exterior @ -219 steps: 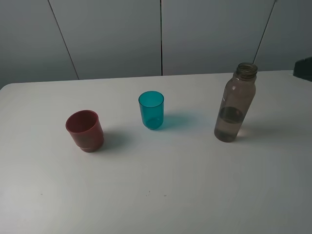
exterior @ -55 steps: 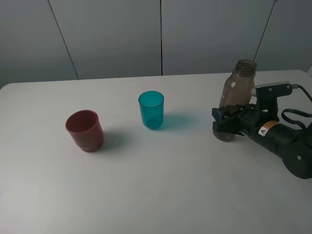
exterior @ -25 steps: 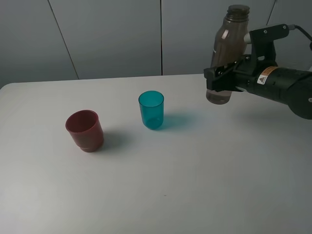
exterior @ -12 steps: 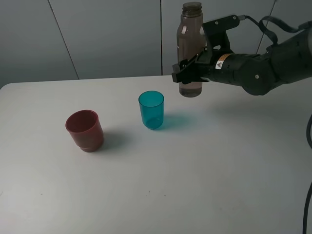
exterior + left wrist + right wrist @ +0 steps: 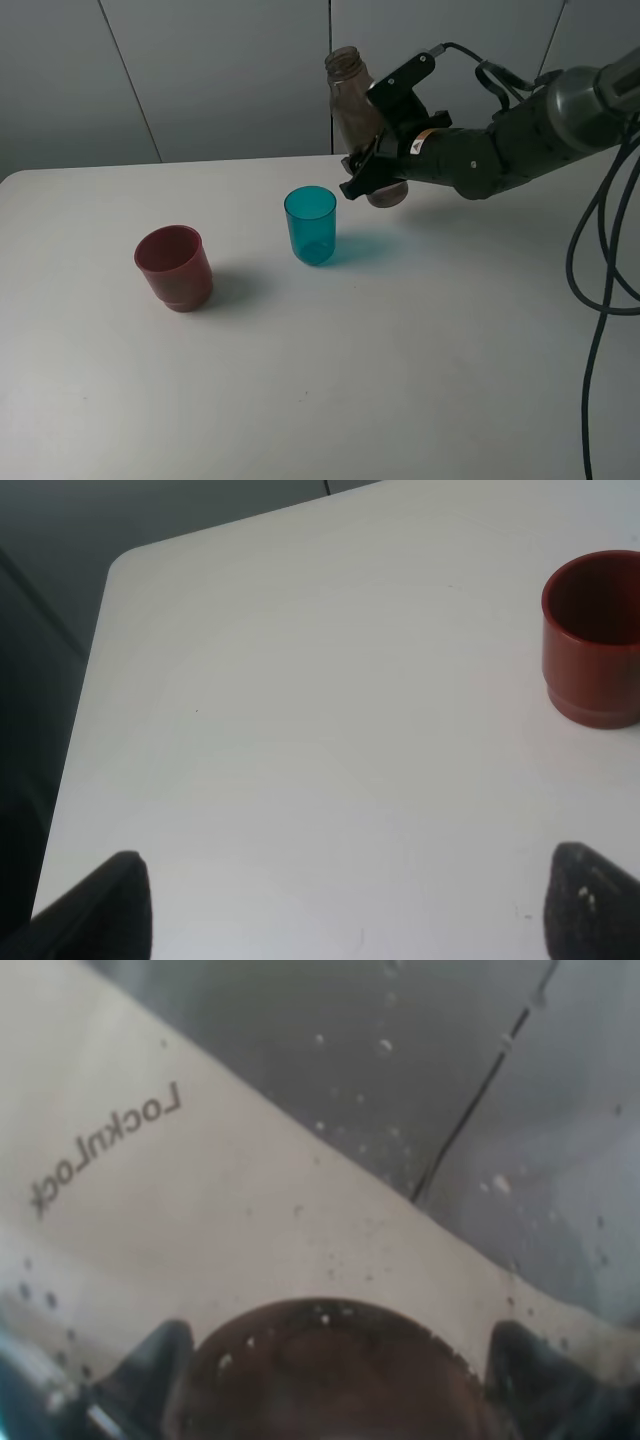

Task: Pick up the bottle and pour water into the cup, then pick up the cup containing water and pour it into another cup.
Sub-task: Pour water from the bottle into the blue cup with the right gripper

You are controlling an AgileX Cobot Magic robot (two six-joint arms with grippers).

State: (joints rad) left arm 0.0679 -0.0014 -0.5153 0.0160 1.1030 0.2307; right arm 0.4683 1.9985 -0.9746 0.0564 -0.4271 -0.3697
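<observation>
My right gripper (image 5: 372, 178) is shut on the lower body of the smoky bottle (image 5: 349, 98), held in the air just right of and behind the teal cup (image 5: 311, 225). The bottle leans with its open neck up and to the left, and a little water sits in its base. In the right wrist view the bottle (image 5: 300, 1210) fills the picture between the fingers. The dark red cup (image 5: 175, 267) stands to the left on the table. It also shows in the left wrist view as the red cup (image 5: 596, 650), beyond my open, empty left gripper (image 5: 355, 910).
The white table (image 5: 400, 380) carries only the two cups. Grey wall panels stand behind it. The right arm's black cables (image 5: 598, 250) hang down at the far right. In the left wrist view the table's rounded corner (image 5: 115, 565) borders a dark gap.
The right arm has carried the bottle leftward from the right side to just beside the teal cup, lifted it off the table, and tipped its neck to the left. The cups have not moved.
</observation>
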